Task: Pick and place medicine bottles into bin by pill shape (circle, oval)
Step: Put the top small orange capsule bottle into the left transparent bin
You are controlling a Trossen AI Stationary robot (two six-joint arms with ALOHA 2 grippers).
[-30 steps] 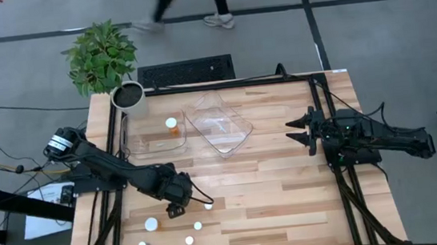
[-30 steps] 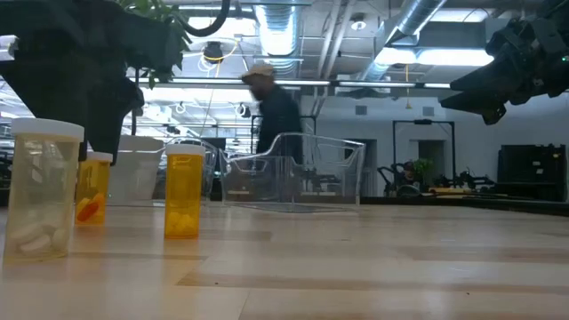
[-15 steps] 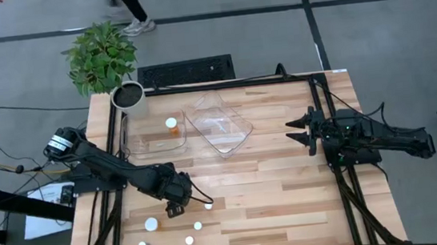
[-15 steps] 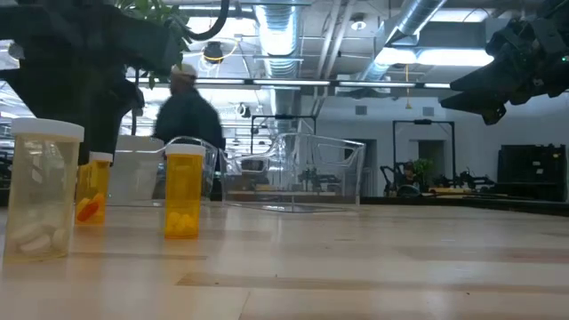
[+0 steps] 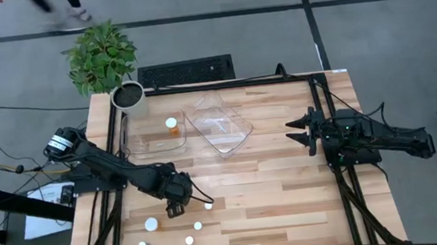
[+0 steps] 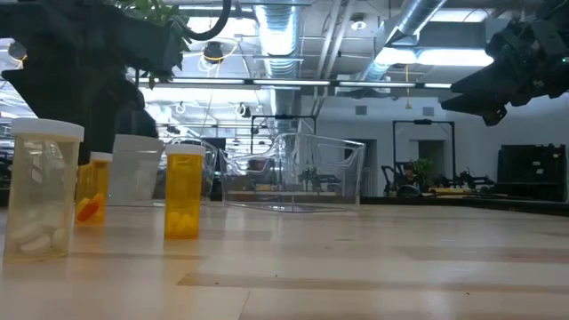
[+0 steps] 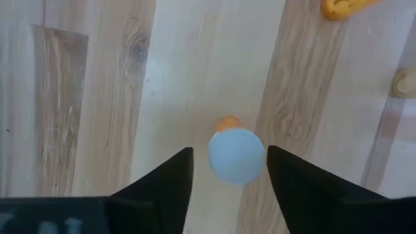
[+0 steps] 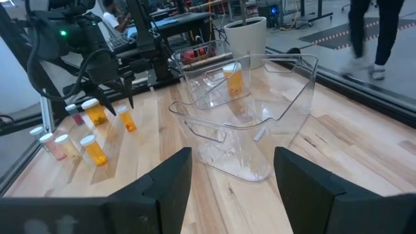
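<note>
A medicine bottle stands upright under my left gripper (image 7: pixel 231 170). Its round white cap (image 7: pixel 236 155) and a sliver of amber body show between the two open fingers, which stand close on either side of it. Several more white-capped bottles (image 5: pixel 151 224) stand on the wood near the table's front left. One bottle (image 5: pixel 171 124) stands inside the left clear bin (image 5: pixel 153 144). The right clear bin (image 5: pixel 234 131) lies beside it. My right gripper (image 5: pixel 298 131) hovers open over the table's right side.
A white plant pot (image 5: pixel 129 99) stands at the far left corner. The low view shows three bottles (image 6: pixel 184 191) on the tabletop, with the clear bins (image 6: pixel 293 173) behind them. The table's middle and right are bare wood (image 5: pixel 289 188).
A person in the room beyond the table's far edge has walked off toward the left. Both arms and the bottles stand as they did.
</note>
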